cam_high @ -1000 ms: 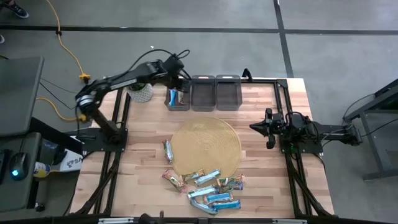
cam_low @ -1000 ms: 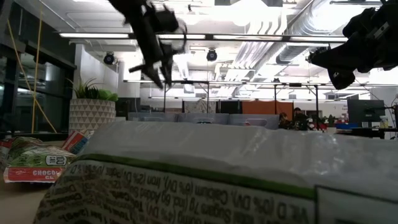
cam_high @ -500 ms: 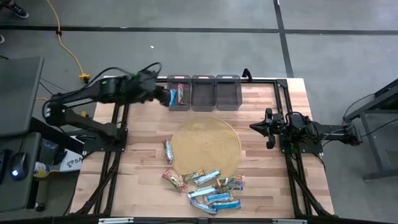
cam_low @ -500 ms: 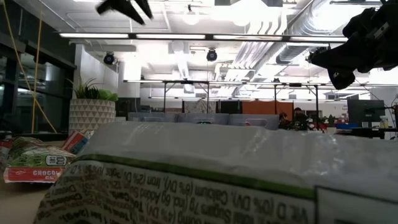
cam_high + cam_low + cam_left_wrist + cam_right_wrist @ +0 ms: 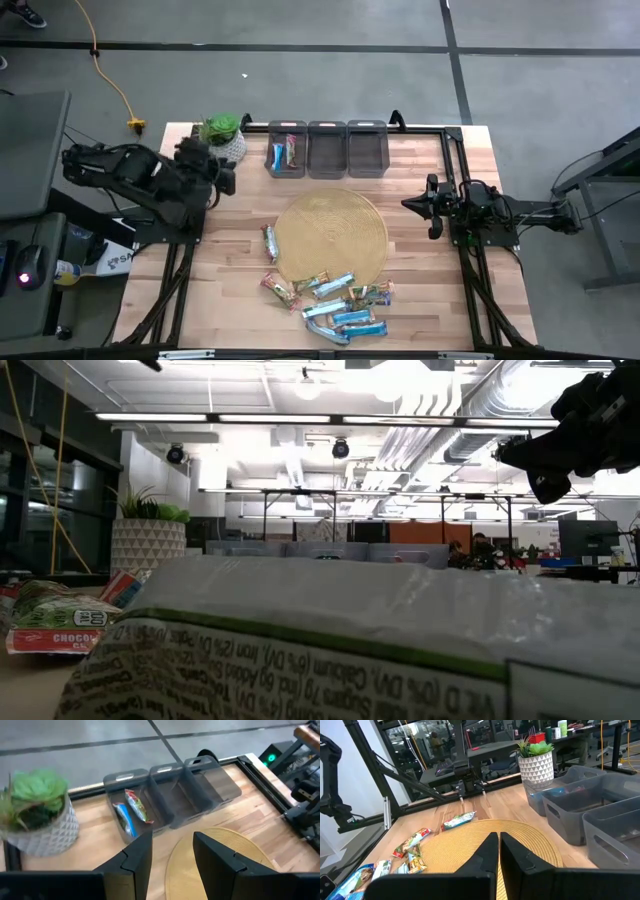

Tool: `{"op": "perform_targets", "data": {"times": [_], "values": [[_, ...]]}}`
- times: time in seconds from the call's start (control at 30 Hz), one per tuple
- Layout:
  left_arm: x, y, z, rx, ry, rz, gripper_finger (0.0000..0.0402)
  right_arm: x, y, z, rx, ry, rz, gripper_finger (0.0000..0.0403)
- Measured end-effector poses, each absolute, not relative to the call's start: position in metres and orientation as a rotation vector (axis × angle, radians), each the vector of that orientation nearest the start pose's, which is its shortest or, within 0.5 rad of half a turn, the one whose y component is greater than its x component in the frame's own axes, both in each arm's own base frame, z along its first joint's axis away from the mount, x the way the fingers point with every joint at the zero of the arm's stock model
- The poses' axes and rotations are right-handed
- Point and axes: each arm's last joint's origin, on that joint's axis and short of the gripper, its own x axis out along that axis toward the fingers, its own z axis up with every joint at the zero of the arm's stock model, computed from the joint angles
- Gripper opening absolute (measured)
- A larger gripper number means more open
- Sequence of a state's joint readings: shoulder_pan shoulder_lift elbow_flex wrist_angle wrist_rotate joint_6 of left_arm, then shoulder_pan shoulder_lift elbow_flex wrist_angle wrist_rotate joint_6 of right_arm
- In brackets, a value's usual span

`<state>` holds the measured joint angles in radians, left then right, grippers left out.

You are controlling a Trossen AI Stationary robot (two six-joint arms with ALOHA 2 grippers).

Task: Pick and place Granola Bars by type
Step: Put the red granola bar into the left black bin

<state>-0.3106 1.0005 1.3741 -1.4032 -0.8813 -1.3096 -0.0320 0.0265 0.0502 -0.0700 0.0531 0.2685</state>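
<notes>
Several granola bars lie in a loose pile [image 5: 335,303] near the table's near edge, blue-and-white, red and greenish-gold; one more [image 5: 268,242] lies at the round mat's left rim. A blue bar [image 5: 125,820] and a red bar [image 5: 137,806] lie flat in the leftmost grey bin [image 5: 286,150]. My left gripper [image 5: 224,176] hangs open near the table's left edge, beside the potted plant, holding nothing. My right gripper [image 5: 420,205] waits shut at the mat's right side. In the low view one wrapper [image 5: 330,640] fills the foreground.
A round woven mat [image 5: 331,235] covers the table's middle. Three dark grey bins stand in a row at the far edge; the middle bin [image 5: 327,150] and the right bin [image 5: 367,150] hold nothing I can see. A potted plant [image 5: 222,136] stands at the far left corner.
My left arm has drawn back from over the leftmost bin toward the table's left edge and has risen out of the low view. The blue and red bars in that bin now show uncovered. My right arm has kept still.
</notes>
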Motion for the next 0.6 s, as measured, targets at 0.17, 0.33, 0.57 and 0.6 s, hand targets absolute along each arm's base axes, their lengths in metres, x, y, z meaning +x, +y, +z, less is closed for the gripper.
{"op": "perform_targets", "data": {"times": [0.17,0.33,0.57,0.6], "values": [[0.131,-0.032,0.363,-0.736,0.379,0.953,0.0140,0.096,-0.005,0.172,0.268,0.035,-0.091,0.0000],[0.138,-0.047,0.332,-0.978,0.426,0.943,0.0140,0.096,-0.005,0.172,0.268,0.035,-0.090,0.0000],[0.152,-0.058,0.311,-1.152,0.550,0.895,0.0140,0.096,-0.005,0.172,0.268,0.034,-0.091,0.0000],[0.155,-0.060,0.309,-1.164,0.555,0.886,0.0140,0.096,-0.005,0.172,0.268,0.035,-0.091,0.0000]]}}
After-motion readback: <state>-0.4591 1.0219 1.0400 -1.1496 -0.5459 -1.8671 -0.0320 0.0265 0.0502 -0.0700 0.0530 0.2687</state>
